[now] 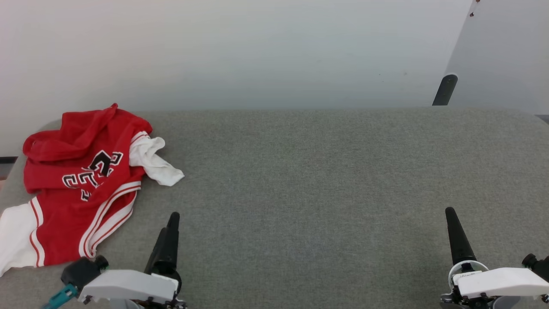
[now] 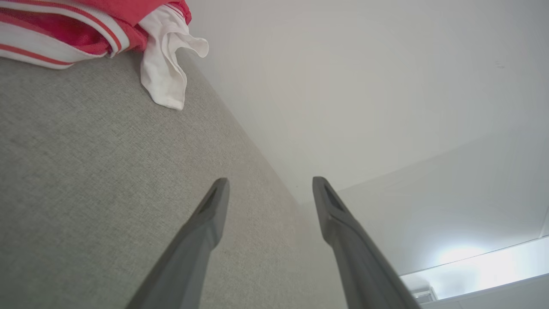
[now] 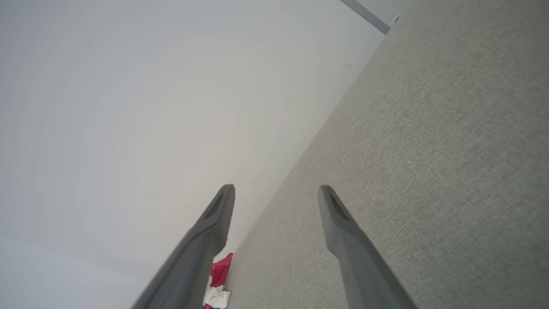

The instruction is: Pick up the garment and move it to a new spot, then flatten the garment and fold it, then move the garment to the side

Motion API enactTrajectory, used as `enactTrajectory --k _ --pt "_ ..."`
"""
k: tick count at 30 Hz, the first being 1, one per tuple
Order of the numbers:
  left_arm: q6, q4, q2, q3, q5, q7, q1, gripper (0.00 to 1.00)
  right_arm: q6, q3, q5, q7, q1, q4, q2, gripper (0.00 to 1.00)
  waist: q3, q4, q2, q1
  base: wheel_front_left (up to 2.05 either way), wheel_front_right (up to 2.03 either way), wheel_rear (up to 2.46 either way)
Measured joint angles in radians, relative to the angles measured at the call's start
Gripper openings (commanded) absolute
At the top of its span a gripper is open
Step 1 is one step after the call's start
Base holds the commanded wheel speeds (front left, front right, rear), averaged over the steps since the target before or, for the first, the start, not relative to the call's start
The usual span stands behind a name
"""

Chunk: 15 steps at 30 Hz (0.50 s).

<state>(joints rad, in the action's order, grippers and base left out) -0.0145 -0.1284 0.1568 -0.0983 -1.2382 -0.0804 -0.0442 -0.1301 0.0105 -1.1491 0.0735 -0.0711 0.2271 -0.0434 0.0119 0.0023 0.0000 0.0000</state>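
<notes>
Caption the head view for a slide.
Crumpled red-and-white garment lies at the left end of the grey surface; left gripper and right gripper open, clear of it.

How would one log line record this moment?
stage: before pickup | red jersey T-shirt: crumpled at left end of grey table | left gripper: open, empty | right gripper: open, empty

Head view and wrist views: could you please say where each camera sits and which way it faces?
Head view: robot's head, facing down at the grey fabric tabletop and crumpled red, white-sleeved jersey T-shirt; left claw and right claw show.
Left wrist view: left wrist, facing along the tabletop toward the white wall; own open fingers show.
Right wrist view: right wrist, likewise facing the wall; own open fingers show.
Shared: all three see the T-shirt and tabletop.
</notes>
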Motion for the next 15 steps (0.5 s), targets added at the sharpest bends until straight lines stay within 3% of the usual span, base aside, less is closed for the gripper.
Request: enactTrajectory --k 15 --pt "0.107 0.017 0.069 -0.083 0.344 -0.046 -0.004 1.0 0.0 0.014 0.355 0.034 -0.001 -0.031 -0.001 1.0 0.004 0.001 0.0 0.0 0.0 0.0 0.0"
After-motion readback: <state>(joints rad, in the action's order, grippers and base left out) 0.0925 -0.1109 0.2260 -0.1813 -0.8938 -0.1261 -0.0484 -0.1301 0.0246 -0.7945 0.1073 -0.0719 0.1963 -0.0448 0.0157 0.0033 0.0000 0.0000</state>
